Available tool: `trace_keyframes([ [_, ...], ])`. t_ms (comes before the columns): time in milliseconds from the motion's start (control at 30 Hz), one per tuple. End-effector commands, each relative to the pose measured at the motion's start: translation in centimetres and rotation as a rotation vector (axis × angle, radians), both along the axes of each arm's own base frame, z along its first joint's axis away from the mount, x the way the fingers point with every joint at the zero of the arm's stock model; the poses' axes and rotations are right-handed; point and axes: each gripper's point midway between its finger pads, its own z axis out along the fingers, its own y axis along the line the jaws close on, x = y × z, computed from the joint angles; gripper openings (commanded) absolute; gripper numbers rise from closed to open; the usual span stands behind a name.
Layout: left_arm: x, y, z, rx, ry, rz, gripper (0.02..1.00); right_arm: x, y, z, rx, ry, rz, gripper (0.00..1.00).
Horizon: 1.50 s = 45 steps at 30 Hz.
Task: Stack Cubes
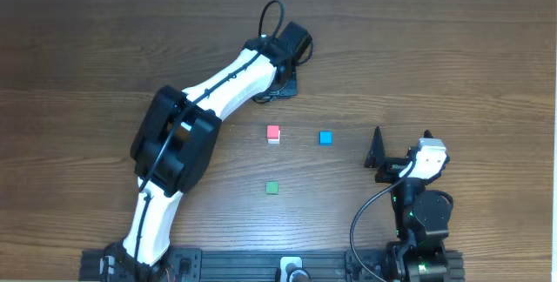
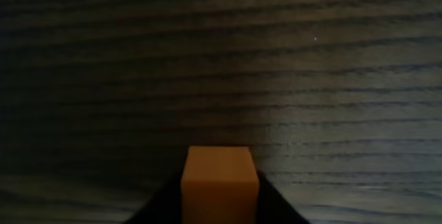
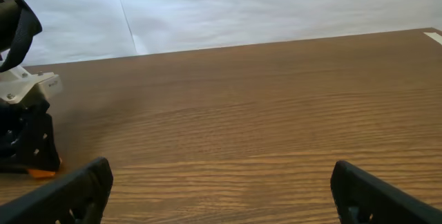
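My left gripper (image 2: 219, 177) is shut on an orange cube (image 2: 219, 182), which sits between its dark fingers close above the wood. In the top view the left gripper (image 1: 277, 84) is at the far middle of the table, and the arm hides the cube. From the right wrist view the orange cube (image 3: 41, 173) shows under the left gripper (image 3: 27, 148), at or just above the tabletop. A red cube (image 1: 273, 132), a blue cube (image 1: 325, 137) and a green cube (image 1: 271, 188) lie apart in the middle. My right gripper (image 1: 399, 147) stands open and holds nothing, to the right of the blue cube.
The wooden table (image 1: 452, 47) is bare wood to the far right and far left. A white wall (image 3: 276, 10) stands behind the table's far edge. The arm bases and a black rail (image 1: 287, 265) run along the near edge.
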Motion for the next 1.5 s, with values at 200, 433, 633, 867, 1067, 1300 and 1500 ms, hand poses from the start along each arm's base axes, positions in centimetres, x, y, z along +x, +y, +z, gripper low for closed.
trace_keyframes([
  [200,0.3,0.0,2.4,-0.011,-0.032,-0.002,0.191,0.0,-0.1,-0.2,-0.001,0.002,-0.001,0.993],
  [433,-2.2,-0.6,10.5,-0.063,-0.108,-0.037,0.165,0.0,-0.1,-0.2,-0.001,0.002,-0.001,0.991],
  [633,-6.0,-0.5,13.1,-0.037,-0.128,-0.033,0.161,0.0,-0.1,-0.2,-0.001,0.002,-0.001,0.991],
  [867,-9.8,0.1,10.8,-0.043,-0.099,-0.013,0.161,0.0,-0.1,-0.2,-0.001,0.002,-0.001,0.993],
  [1067,-11.2,0.9,8.3,-0.020,-0.047,-0.011,0.159,0.0,-0.1,-0.2,-0.001,0.002,-0.001,0.991],
  [1300,-11.9,0.7,6.4,-0.043,-0.024,-0.018,0.159,0.0,-0.1,-0.2,-0.001,0.002,-0.001,0.993],
  [1500,-11.5,-0.1,5.7,-0.067,-0.022,-0.022,0.159,0.0,-0.1,-0.2,-0.001,0.002,-0.001,0.991],
])
